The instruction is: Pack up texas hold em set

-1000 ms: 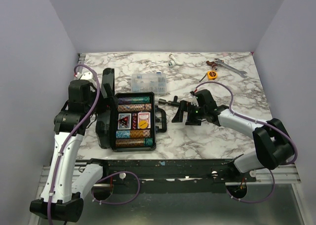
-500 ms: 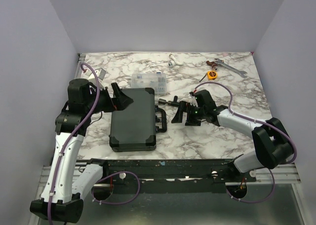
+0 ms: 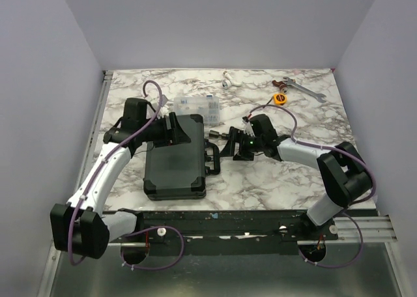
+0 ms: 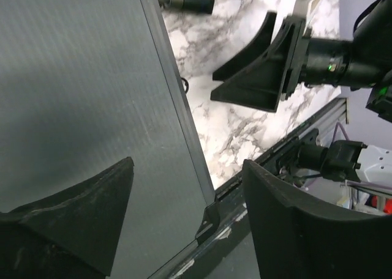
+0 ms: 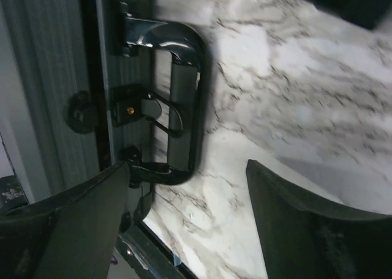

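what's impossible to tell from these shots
Contents of the black case: hidden by its shut lid, every view.
Latch by the handle: right wrist view too dark and blurred to tell if fastened.
Parts in the clear compartment box: too small, top view.
Far metal item: too small to name, top view.

Nothing legible shows in any view. The lid of the black case [image 3: 174,157] is plain, and any print on the clear compartment box [image 3: 195,107], upper centre, is too small to read.
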Tool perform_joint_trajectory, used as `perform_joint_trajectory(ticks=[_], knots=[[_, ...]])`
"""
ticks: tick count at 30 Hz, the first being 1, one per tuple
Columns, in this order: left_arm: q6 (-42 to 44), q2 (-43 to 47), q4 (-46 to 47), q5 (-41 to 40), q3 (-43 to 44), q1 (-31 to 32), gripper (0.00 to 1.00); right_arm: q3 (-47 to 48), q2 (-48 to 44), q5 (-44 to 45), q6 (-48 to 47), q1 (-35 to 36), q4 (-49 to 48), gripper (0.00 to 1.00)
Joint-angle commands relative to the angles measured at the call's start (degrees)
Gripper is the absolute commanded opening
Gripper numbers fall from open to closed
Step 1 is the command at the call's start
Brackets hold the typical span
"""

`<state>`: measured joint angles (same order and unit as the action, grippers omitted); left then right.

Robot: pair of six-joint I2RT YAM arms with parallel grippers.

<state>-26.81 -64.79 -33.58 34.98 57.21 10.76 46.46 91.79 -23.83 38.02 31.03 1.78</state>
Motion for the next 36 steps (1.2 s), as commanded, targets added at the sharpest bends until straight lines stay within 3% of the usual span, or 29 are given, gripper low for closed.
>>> perform_joint_trajectory(ticks=[1,13,22,36], knots=[[-0.05,-4.04,5.89,1.24,-1.36,4.79,0.66,2.46,4.38,-5.78,4.51,0.26,-9.99,0.73],[0.00,-11.17,7.92,-4.58,-5.41,7.96,0.53,4.85,13.06,-9.47,6.39,0.26,-14.93,0.29],[1.54,-13.87,5.56,-7.55,-8.26,7.96,0.45,3.69,14.14,-14.28,9.75,0.30,-19.27,0.29],[2.61,-16.03,6.16,-8.09,-9.09,7.96,0.44,6.26,14.65,-21.34,17.46,1.18,-27.63,0.29]])
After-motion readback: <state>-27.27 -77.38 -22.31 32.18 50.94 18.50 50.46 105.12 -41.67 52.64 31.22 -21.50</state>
